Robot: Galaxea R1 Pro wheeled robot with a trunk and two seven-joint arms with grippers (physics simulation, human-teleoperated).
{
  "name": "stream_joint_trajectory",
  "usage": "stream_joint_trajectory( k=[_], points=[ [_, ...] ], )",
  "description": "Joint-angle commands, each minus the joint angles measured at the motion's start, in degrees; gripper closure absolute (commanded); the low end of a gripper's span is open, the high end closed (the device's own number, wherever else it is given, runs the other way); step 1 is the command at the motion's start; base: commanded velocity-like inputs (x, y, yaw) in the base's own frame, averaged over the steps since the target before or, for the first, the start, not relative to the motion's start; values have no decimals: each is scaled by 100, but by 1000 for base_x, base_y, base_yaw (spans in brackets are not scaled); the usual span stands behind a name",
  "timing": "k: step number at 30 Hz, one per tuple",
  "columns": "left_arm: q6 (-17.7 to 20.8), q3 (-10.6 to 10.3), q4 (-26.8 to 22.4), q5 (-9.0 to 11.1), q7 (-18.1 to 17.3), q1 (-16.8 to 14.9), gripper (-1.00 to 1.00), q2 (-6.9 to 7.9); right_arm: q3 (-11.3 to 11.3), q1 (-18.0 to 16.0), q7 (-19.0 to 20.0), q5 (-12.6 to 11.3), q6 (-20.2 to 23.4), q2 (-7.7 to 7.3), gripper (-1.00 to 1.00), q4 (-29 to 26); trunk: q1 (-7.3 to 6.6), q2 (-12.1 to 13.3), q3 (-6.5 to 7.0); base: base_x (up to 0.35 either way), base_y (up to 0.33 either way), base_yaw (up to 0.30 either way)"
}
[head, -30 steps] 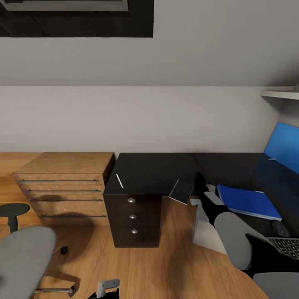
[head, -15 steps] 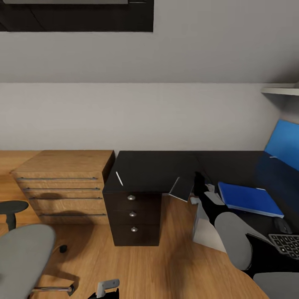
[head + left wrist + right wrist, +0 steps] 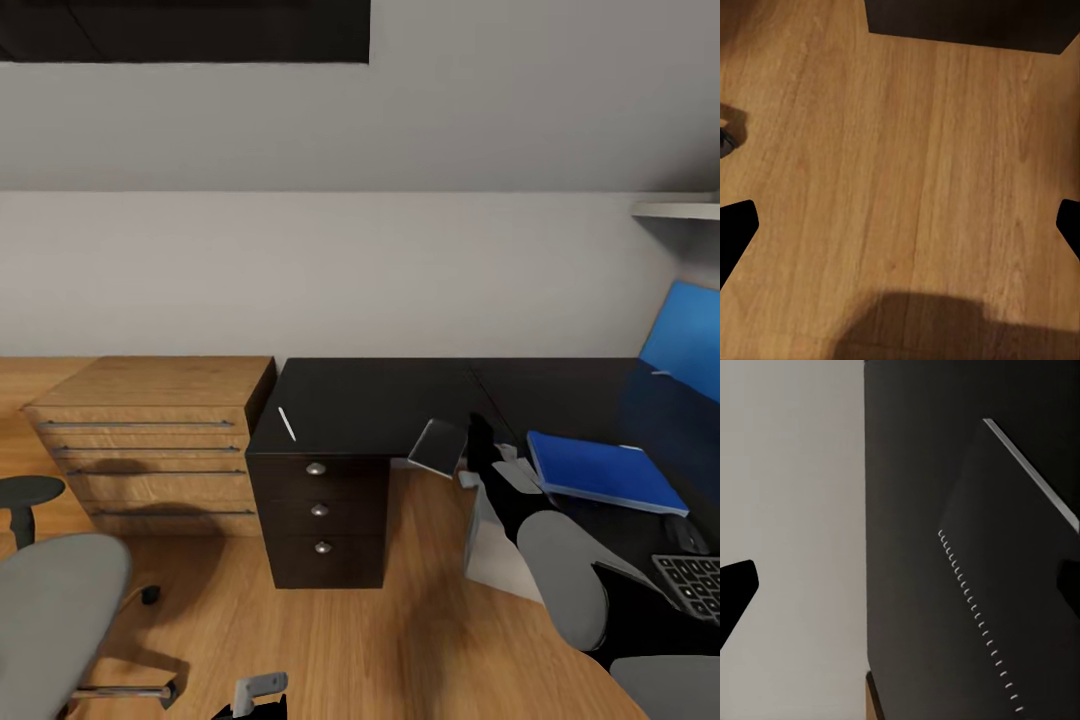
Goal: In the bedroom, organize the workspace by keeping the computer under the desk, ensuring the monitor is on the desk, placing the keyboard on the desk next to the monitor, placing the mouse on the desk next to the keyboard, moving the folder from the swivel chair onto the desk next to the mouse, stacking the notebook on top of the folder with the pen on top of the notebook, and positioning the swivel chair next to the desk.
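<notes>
Since the earlier frame my head camera has tilted down slightly, and the small grey notebook (image 3: 438,446) now sits a little higher at the black-topped L-shaped surface (image 3: 370,405) edge.

Head view: right tool (image 3: 478,440) reaches toward the notebook; whether it grips I cannot tell. Thin whitish pen (image 3: 288,424) lies on the surface above the black drawer unit (image 3: 318,520). Bright blue flat folder (image 3: 603,472) rests on the surface, dark-keyed keyboard (image 3: 692,582) nearby. Grey swivel chair (image 3: 50,620) stands on the wood floor (image 3: 400,640).

Left wrist view: left tool's fingertips (image 3: 735,232) spread wide over floor.

Right wrist view: right tool's fingertips (image 3: 733,592) are set apart over the notebook (image 3: 1012,585).
</notes>
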Motion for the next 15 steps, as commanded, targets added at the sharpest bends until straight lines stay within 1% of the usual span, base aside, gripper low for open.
stream_joint_trajectory(
  k=[1, 15],
  points=[
    [-35, -48, -24, 25, 38, -11, -100, 1, 1, -5, 28, -60, -19, 1, -100, 7, 22, -45, -24, 0, 0, 0],
    [-35, -48, -24, 25, 38, -11, -100, -30, 1, -5, 29, -63, -17, -12, -100, 9, 330, -606, -276, 0, 0, 0]
  ],
)
